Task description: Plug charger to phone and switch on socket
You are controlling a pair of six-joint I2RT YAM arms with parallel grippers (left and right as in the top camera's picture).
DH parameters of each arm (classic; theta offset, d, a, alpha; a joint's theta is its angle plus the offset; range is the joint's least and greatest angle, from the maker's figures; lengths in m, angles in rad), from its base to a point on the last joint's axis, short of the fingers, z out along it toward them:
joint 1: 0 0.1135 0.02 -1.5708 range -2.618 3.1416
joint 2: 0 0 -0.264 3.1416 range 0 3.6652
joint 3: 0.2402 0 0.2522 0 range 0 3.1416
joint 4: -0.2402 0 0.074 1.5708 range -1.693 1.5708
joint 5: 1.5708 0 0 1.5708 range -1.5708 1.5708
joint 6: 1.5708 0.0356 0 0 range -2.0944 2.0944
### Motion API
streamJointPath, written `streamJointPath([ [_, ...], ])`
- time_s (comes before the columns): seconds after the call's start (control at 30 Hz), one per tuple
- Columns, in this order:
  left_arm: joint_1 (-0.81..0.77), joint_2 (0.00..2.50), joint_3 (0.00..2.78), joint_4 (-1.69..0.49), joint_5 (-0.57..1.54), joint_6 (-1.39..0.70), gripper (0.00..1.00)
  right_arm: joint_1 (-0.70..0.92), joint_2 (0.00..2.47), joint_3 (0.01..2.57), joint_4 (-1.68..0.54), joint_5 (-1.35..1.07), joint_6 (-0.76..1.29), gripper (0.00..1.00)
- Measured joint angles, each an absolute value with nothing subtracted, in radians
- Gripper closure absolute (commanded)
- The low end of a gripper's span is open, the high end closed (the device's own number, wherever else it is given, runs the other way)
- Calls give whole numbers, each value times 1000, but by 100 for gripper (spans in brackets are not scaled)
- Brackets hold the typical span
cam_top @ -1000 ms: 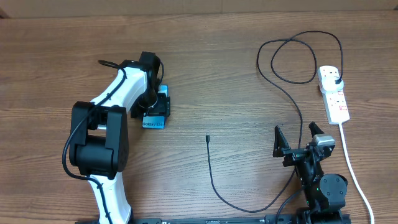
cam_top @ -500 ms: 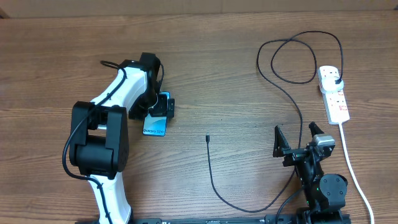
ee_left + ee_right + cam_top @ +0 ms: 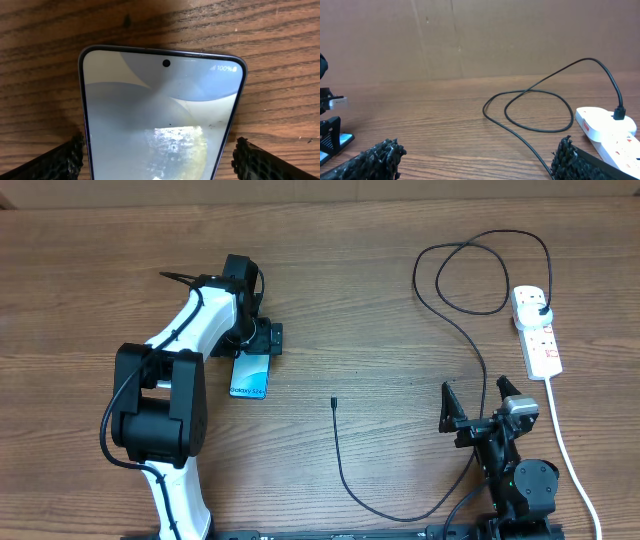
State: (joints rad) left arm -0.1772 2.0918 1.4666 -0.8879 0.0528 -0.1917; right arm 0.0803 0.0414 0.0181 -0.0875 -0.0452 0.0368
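Wood table [image 3: 380,300]: carries everything in view.
Phone [image 3: 250,376]: lies flat, left of centre, with its screen up and lit. One end sits just under the left gripper. Its port is not visible.
Left gripper [image 3: 256,340]: jaws are spread and straddle the phone. In the wrist view the fingers [image 3: 55,160] stand either side of it, with bare wood showing on the right side. It grips nothing.
Right gripper [image 3: 473,387]: jaws are wide apart and empty. It is raised at the front right, beside the cable's run.
Charger [image 3: 340,455]: the plug [image 3: 541,304] is seated in the socket's far outlet. The cable loops, runs forward and curls back. The tip [image 3: 333,402] lies loose on the wood, well apart from the phone.
Socket [image 3: 540,345]: sits at the far right, its white cord [image 3: 565,450] trailing to the front. The switch position is too small to tell.
Done: only the plug-in at the socket, as far as shows.
Left: by my reading, pick up the tip, seat it in the phone, then press the switch.
Containers: none in view. The nearest thing is the outlet holding the plug.
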Motion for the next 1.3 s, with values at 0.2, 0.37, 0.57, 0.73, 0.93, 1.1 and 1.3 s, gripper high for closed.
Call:
streamJointPath([
  [0.2,-177,2092,1467,-888,52,-192,0,80,41,18,-87,-45,37,0],
  [0.37,-177,2092,1466,-879,51,-192,0,80,41,18,-88,-46,37,0],
  [0.57,-177,2092,1466,-853,50,-192,0,80,41,18,-88,-46,37,0],
  [0.73,-177,2092,1466,-844,48,-192,0,80,41,18,-88,-45,37,0],
  [0.93,-177,2092,1464,-845,47,-191,0,80,41,18,-87,-45,37,0],
  [1.1,-177,2085,1450,-841,44,-165,1,80,41,18,-87,-45,37,0],
  [1.3,-178,2072,1424,-841,37,-107,0,80,41,18,-87,-45,36,0],
])
